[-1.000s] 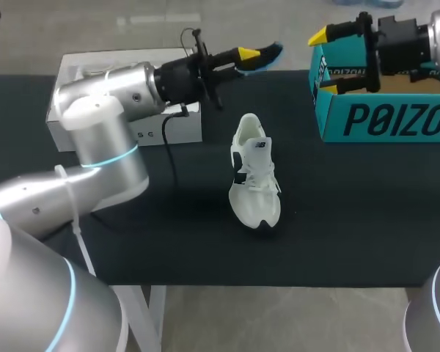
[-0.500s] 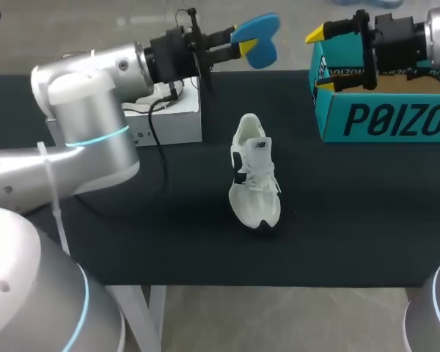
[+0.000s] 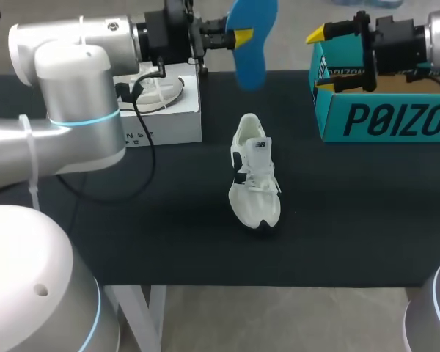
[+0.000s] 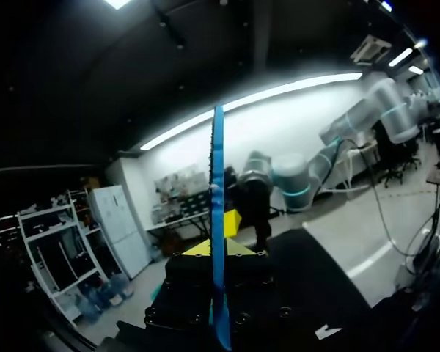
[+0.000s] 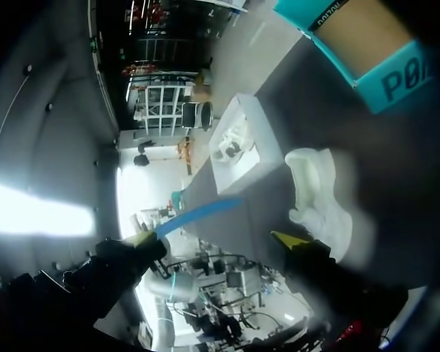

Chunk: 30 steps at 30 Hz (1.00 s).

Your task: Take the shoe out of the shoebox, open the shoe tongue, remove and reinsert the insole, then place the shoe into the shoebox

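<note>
A white shoe (image 3: pixel 254 173) stands upright in the middle of the black table, toe toward the front edge; the right wrist view has it (image 5: pixel 323 195) ahead of the gripper. My left gripper (image 3: pixel 238 37) is held high beyond the shoe, shut on a blue insole (image 3: pixel 249 42) that hangs down from it. In the left wrist view the insole (image 4: pixel 218 220) shows edge-on between the yellow tips. The teal shoebox (image 3: pixel 385 110) sits at the back right. My right gripper (image 3: pixel 320 60) stands open over the box's left end, nothing between its fingers (image 5: pixel 143 239).
A white box (image 3: pixel 161 125) at the back left holds another white shoe (image 3: pixel 161 89); it also shows in the right wrist view (image 5: pixel 238 143). A black cable (image 3: pixel 150 158) trails from my left arm across the table beside that box.
My left arm has lifted and turned, swinging the blue insole from lying flat to hanging upright. The right arm and the shoe have stayed put.
</note>
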Motion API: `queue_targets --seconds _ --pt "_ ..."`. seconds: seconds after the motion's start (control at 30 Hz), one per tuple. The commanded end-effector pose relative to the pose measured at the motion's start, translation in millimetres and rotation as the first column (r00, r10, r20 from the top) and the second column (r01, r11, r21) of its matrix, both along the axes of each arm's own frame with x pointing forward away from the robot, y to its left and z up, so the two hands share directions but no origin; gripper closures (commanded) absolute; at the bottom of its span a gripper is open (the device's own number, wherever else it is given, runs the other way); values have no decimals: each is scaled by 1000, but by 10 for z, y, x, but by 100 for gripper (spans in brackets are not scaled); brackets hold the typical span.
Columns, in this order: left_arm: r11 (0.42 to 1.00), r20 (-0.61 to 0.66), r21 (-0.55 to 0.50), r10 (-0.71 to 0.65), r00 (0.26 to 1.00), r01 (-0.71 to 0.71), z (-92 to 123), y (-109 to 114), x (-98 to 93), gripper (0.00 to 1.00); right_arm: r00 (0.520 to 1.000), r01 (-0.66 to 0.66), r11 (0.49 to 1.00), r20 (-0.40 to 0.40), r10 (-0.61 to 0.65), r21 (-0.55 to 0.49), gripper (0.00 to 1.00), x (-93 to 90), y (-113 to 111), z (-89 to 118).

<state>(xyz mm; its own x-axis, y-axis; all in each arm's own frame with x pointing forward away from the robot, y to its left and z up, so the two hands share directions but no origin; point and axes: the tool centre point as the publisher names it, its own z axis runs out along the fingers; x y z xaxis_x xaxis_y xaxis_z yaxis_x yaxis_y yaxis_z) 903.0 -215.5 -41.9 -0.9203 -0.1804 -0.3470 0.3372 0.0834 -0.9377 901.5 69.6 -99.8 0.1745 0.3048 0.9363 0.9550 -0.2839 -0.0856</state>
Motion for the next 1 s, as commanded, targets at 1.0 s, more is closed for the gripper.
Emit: queue_targets --seconds 1.0 --pt "861 -857 -508 -503 114 -23 -292 54 274 100 1000 0 1000 5 0 13 0 -76 61 42"
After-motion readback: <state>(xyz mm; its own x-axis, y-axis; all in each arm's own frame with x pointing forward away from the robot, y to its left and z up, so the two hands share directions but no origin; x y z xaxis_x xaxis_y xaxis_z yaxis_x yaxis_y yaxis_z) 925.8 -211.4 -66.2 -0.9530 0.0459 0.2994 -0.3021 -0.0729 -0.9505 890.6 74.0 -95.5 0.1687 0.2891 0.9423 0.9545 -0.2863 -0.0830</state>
